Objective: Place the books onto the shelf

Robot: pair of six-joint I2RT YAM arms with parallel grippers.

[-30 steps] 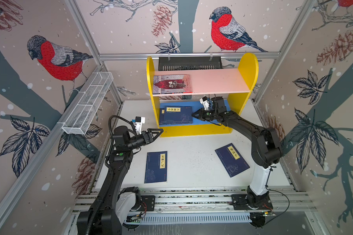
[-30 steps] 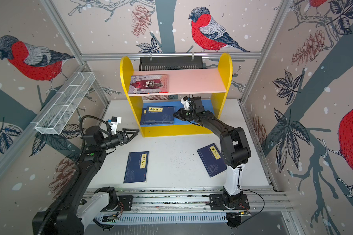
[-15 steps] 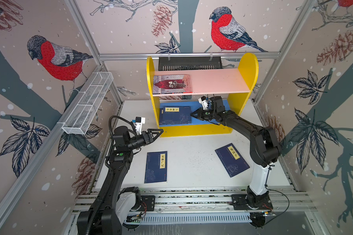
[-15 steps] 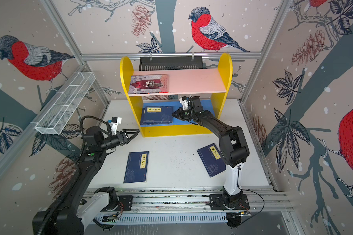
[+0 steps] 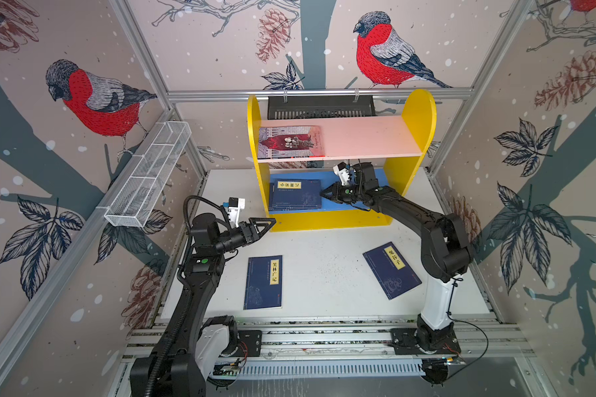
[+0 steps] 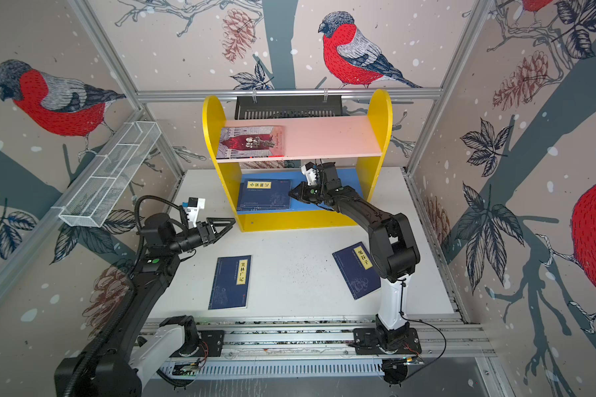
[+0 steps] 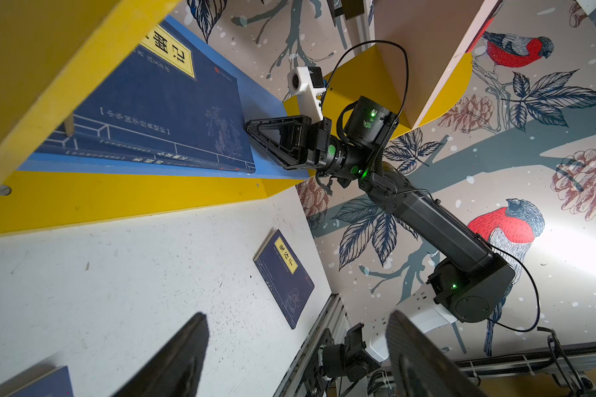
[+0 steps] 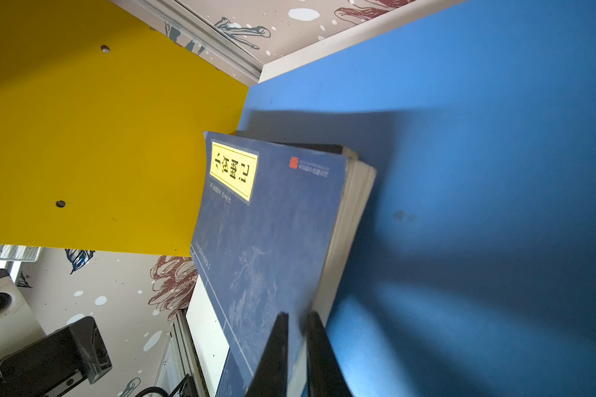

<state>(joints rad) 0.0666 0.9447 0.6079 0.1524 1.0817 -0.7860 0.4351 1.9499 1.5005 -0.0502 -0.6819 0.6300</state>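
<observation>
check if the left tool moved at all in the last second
No. The left tool hangs open with its tip at the front left corner of the shelf, the same spot against the yellow base as a second ago.

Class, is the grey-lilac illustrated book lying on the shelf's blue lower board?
No, the grey-lilac illustrated book lies flat on the pink upper board.

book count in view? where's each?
5. The illustrated book lies on the pink board. Two navy ones are stacked on the blue board: top book, and bottom book mostly covered. Left book and right book lie flat on the table.
</observation>
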